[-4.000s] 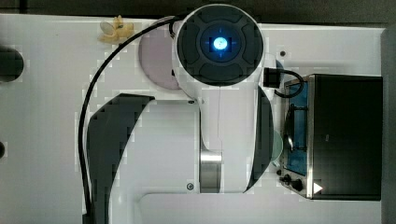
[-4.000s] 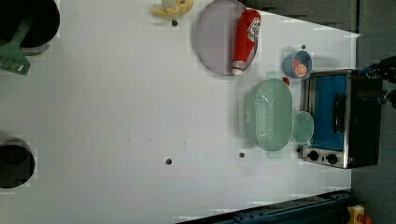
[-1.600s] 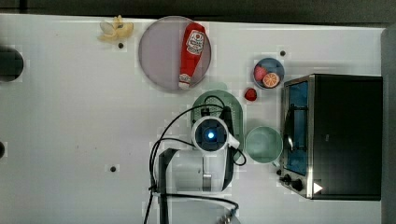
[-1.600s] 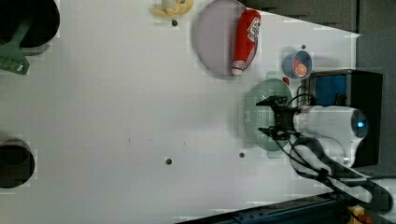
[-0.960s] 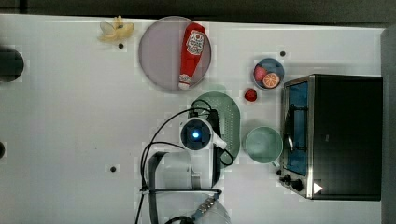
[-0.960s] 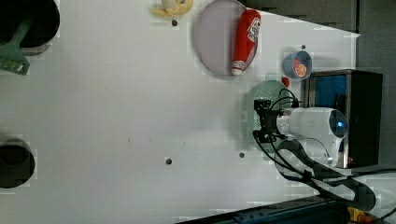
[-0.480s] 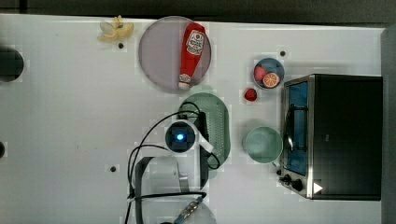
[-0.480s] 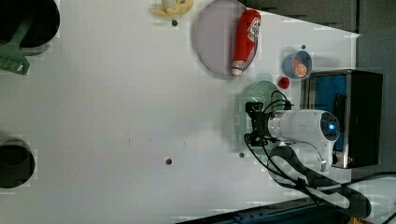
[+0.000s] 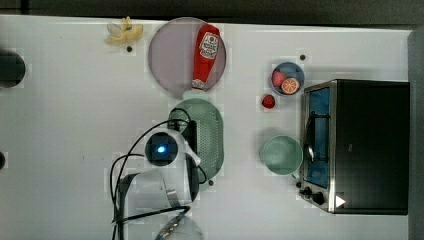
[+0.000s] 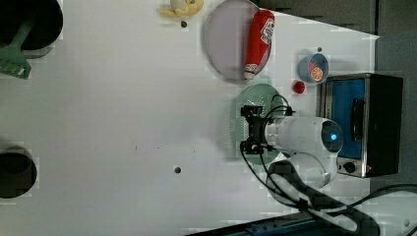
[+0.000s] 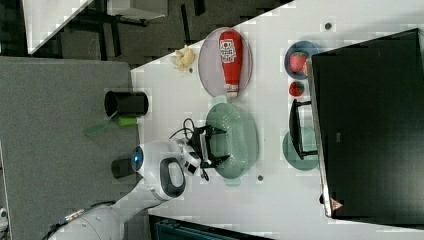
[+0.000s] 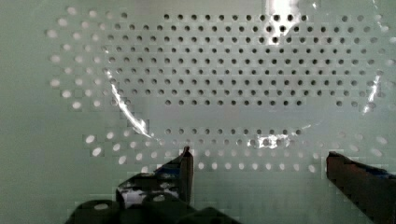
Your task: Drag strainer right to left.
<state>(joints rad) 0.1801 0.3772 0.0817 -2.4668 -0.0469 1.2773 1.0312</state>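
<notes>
The strainer is a pale mint-green oval colander dotted with holes. It lies on the white table just below the grey-lilac plate in the top view. My gripper reaches down into its basin, and its fingers are spread wide with nothing between them. The right view shows the open gripper over the strainer near the rim closest to the arm. In the wrist view both black fingertips hover close to the strainer's perforated floor. The arm's white head hides the strainer's left rim in the top view.
A red ketchup bottle lies on the plate. A round green bowl and a toaster oven stand at the top view's right. A blue bowl of fruit, a red berry and a banana are nearby.
The arm and the strainer have slid together toward the top view's left, away from the round green bowl, which stayed put. The fingers remain wide apart.
</notes>
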